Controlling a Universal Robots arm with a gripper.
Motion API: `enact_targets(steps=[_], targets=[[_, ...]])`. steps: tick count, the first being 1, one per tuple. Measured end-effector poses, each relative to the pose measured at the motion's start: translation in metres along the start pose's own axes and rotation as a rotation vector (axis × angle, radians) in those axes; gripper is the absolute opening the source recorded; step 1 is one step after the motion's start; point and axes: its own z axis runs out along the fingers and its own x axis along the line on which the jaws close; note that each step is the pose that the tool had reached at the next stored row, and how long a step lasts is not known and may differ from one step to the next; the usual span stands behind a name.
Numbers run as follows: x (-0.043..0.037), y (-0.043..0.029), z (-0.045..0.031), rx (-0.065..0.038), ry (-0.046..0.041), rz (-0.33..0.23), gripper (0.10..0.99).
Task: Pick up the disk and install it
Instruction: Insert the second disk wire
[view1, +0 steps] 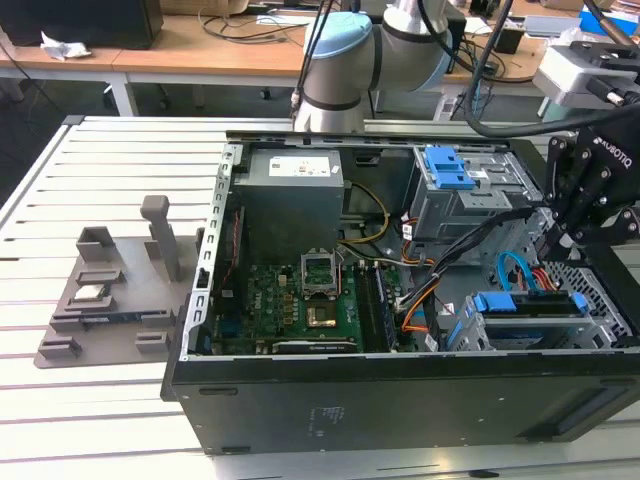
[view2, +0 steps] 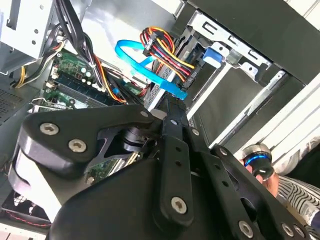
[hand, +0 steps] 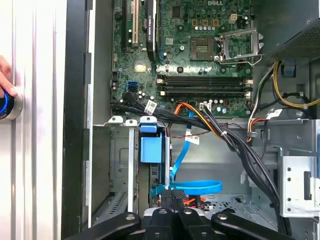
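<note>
**Disk standing in its bay, tool closed over it**

The case (view1: 400, 410) is lying on its side on the counter (view1: 90, 430) with its open side up. That leaves the board (view1: 290, 300) and the drive bay (view1: 605, 318) reachable from above, which is why the arm is coming in from overhead.

The disk (view1: 525, 304) is no longer loose. It is standing on edge inside the bay, at the case's corner on the exterior view's right. Its blue frame (hand: 151, 149) is sitting between the bay's metal rails, which suggests it is lined up with the slot and at least partly seated. How deep it is sitting I cannot tell.

The tool (view1: 556, 243) is hanging just above the disk's upper edge. In both wrist views its fingers (view2: 173, 131) are pressed together, and nothing is showing between them. My reading is that it is acting as a blunt pusher on the disk, or has let go of it, rather than gripping. Whether the fingertips are touching the disk is hidden by the tool body.

A blue cable (hand: 195, 187) is looping right beside the fingertips, close enough to snag. Orange and black wires are running past the bay toward the board.

A person's hand (hand: 4, 74) is holding a round, blue-ringed object beside the case.
</note>
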Motion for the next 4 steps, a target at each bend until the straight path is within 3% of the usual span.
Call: enact_targets(steps=[4], targets=[[0.0000,0.0000,-0.0002,0.000,0.0002,0.000,0.106]])
